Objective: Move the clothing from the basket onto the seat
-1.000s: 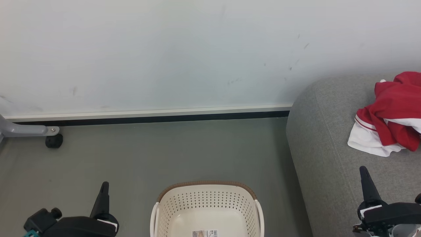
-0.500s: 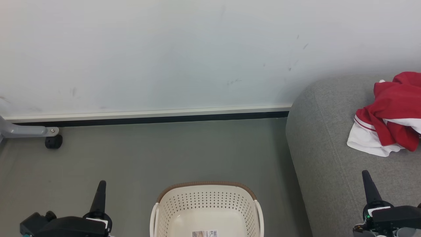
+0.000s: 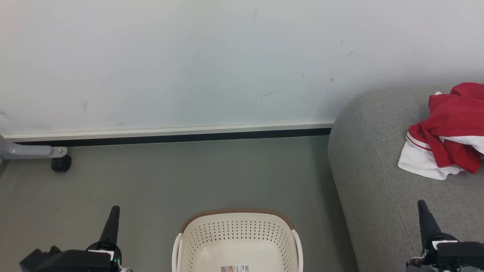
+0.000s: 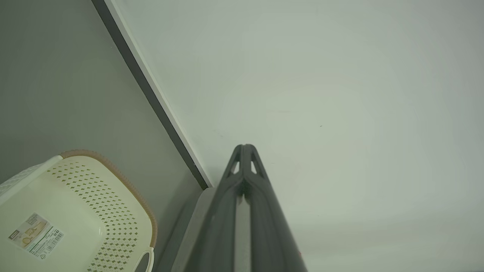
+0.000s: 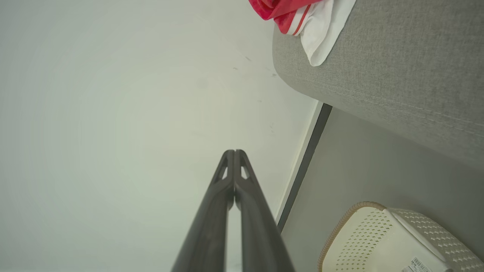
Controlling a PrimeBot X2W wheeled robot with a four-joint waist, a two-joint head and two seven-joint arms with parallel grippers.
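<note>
Barcode sticker (image 3: 235, 268), print unreadable, on the basket (image 3: 237, 228) floor; left hand (image 3: 115, 209) and right hand (image 3: 421, 204) closed, empty.

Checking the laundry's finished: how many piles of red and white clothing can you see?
1: a crumpled red and white fabric pile on the grey woven sofa. The cream perforated plastic basket holds none that I can see, though its near end is cut off.

Dark tapered fingers (image 3: 110, 224), possibly white-tagged wrists (image 3: 75, 260).
</note>
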